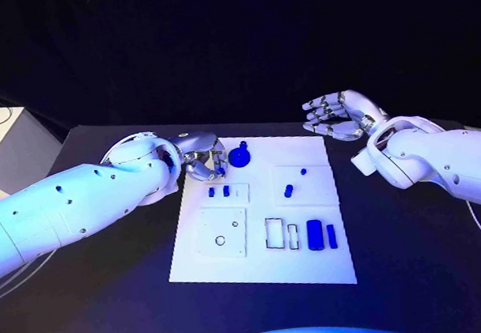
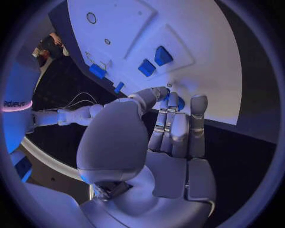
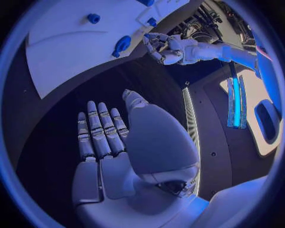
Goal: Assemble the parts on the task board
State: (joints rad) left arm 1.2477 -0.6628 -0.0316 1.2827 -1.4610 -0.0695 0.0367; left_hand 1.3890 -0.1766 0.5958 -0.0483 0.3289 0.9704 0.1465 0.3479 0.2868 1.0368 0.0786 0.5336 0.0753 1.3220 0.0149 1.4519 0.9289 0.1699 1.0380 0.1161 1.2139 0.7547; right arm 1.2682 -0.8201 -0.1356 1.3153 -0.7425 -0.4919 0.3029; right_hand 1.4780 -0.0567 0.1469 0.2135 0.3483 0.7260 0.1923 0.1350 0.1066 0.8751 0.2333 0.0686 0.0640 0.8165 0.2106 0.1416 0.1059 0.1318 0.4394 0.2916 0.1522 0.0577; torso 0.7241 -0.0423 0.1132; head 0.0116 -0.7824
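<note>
Apparently left hand (image 1: 200, 161) pinched a blue part (image 1: 239, 155) over the task board (image 1: 262, 268), needing seating next; right hand (image 1: 339, 115) hovered empty, fingers spread.

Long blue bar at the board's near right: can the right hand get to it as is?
Probably yes. The right hand hovers open off the task board's far right corner, holding nothing. The long blue bar lies exposed, nothing over it, and the left hand is busy at the far left.
</note>
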